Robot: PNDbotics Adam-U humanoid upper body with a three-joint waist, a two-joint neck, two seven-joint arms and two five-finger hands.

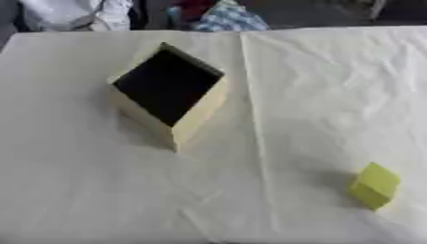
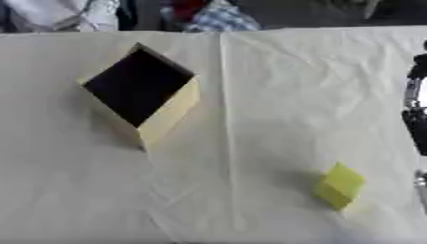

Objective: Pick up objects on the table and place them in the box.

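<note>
A pale yellow box (image 1: 201, 116) with a dark, open inside stands left of the table's middle, turned corner-on toward me. A small yellow-green block (image 1: 375, 185) lies on the white cloth at the near right, well apart from the box. A black and silver part of my right arm or hand (image 2: 414, 119) shows only at the right edge of the right eye view, above and to the right of the block and not touching it. My left hand shows in no view.
A white, creased cloth (image 1: 292, 95) covers the whole table, with a fold line running down its middle. Clothing and bags lie beyond the far edge (image 1: 208, 16).
</note>
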